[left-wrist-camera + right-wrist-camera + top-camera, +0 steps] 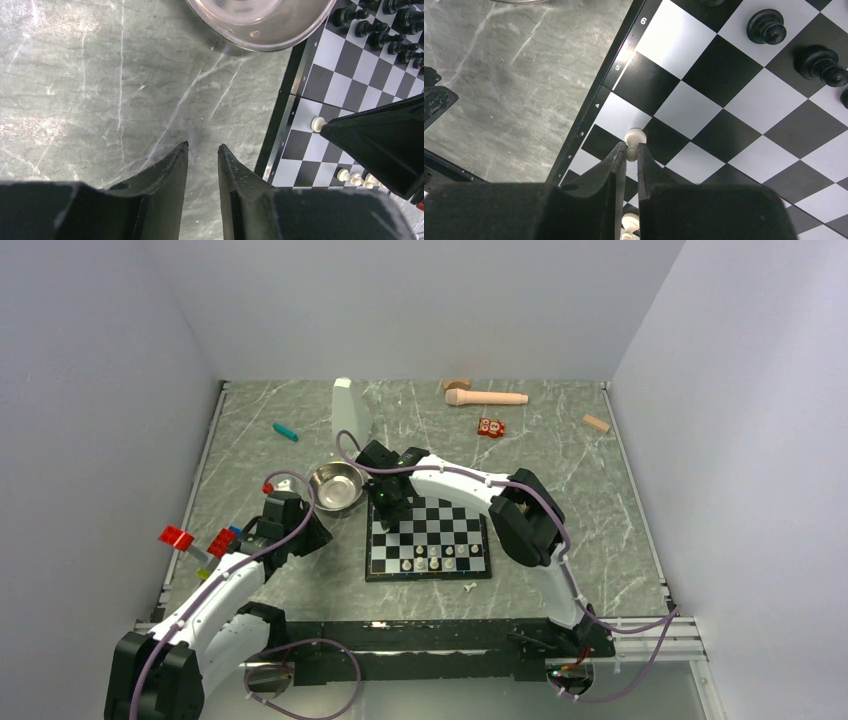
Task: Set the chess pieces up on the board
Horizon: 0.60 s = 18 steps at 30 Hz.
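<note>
Starting at the near edge, we saw one white piece [470, 587] lying off the board [428, 577], which sat toward that edge with white pieces [440, 562] in its near rows. Our left gripper [202, 146] hung slightly parted, empty, over bare worktop [100, 100] on the board's left-edge side. Our right gripper [632, 146] pinched a white pawn [634, 136] at the board's column nearest that side; black pieces [766, 26] stood in the far rows

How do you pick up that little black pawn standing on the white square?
Pinch the black pawn by its thin neck, just under the round head, coming straight down from above. It stands upright, so the head should keep it from slipping. Squeeze from the sides that face away from the next black piece.
</note>
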### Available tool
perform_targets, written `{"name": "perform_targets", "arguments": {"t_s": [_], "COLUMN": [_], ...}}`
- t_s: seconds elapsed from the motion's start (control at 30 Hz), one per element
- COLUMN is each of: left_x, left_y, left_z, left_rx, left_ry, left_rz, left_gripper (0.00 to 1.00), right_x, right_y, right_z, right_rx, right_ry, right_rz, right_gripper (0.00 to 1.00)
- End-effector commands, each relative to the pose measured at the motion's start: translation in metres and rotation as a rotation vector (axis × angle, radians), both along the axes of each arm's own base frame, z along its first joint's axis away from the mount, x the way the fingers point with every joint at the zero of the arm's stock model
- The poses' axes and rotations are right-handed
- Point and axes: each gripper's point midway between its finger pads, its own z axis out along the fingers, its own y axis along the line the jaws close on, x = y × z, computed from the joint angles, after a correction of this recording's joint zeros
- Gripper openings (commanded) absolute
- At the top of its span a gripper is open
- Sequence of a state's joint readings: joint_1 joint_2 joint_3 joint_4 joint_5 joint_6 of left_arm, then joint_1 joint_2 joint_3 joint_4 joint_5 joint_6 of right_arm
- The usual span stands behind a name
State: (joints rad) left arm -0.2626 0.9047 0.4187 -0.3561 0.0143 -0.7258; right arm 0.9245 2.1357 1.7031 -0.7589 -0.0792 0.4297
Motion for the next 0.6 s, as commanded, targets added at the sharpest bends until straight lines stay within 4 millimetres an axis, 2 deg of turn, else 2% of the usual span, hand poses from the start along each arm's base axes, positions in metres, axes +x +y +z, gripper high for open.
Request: {"name": "perform_targets", "arguments": {"t_s": [0.0, 0.37, 0.57], "left_x": [0.006, 0.007, 0.008], "left_y": [-0.003, -0.004, -0.005], "left_z": [0.005, 0.005, 0.006], "left_rx": [-0.014, -0.022, -0.021], "left_ry": [-0.029, -0.03, -0.03], "left_rz": [-0.016, -0.015, -0.021], "left_gripper": [0.34, 0.34, 0.33], "right_x": [-0.002, -0.033, -0.043], "right_y": [0.002, -0.032, -0.046], "right_z": [0.016, 0.025, 0.022], "right_rx": [0.018, -0.023, -0.042], "right_ry": [-0.025, -0.015, 0.003], "right_rz": [0.003, -0.009, -0.014], "right_gripper": [0.14, 0.14, 0.14]}}
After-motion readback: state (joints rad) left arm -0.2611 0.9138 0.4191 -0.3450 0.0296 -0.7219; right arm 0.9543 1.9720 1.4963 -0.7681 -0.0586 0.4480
